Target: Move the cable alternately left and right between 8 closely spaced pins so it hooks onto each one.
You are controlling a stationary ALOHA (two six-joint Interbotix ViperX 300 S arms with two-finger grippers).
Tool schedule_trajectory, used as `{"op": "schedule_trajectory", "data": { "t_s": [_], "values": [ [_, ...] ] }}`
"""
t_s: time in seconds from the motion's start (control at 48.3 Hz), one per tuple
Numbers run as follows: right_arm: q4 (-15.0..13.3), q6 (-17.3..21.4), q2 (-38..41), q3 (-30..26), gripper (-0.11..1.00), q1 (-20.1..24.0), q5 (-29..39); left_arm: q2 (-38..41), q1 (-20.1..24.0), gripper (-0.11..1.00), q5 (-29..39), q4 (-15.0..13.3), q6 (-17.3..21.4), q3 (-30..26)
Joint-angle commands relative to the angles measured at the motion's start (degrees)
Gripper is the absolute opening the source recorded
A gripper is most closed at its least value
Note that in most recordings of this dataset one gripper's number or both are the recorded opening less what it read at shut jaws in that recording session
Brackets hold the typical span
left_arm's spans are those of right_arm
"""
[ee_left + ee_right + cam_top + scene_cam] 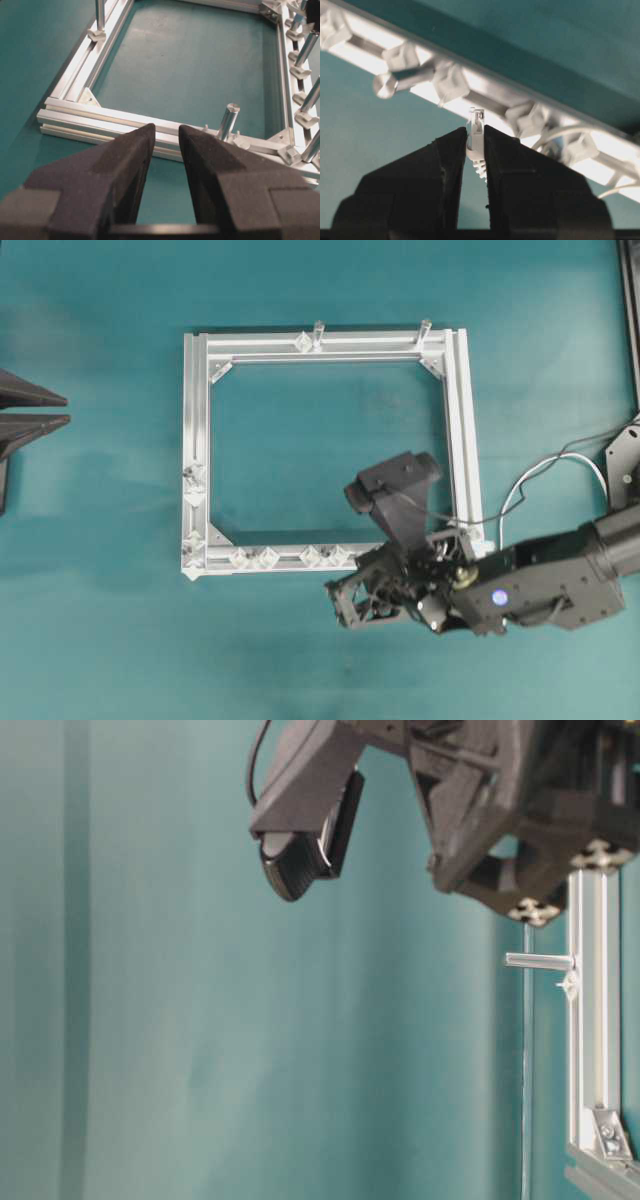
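Right fingers (475,150) are clamping the cable (570,132) by its plug (475,131) at the frame's (197,420) five-o'clock corner, nose toward the pins (288,557), seemingly for threading, while the left fingers (165,150) are waiting spread and empty at nine o'clock.

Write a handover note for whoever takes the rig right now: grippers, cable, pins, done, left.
Right gripper: shut on the cable's plug, above the frame's lower rail, by the right corner.
Left gripper: open, empty, parked off the frame's left side.
Cable: loops off to the right; some cord lies among the pins near the plug.
Done: plug gripped; how many pins are hooked cannot be told.
Left: continue weaving left and right along the row.
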Motion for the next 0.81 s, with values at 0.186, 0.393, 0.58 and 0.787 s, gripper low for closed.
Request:
{"op": "schedule_trajectory", "data": {
  "t_s": [0.186,0.393,0.58,0.787],
  "values": [
    [0.3,6.2,1.8,-6.3,0.15,5.2,4.4,0.4,0.3,0.37,-0.2,0.2,-0.2,-1.4],
    [0.3,8.8,4.1,-10.5,0.15,6.9,9.0,0.4,0.3,0.37,-0.2,0.2,-0.2,-1.4],
    [0.2,8.8,6.2,-13.8,0.15,6.5,9.8,0.4,0.3,0.37,-0.2,0.2,-0.2,-1.4],
    [-0.1,8.2,9.2,-18.0,0.15,4.9,9.6,0.4,0.3,0.37,-0.2,0.2,-0.2,-1.4]
  ]
}}
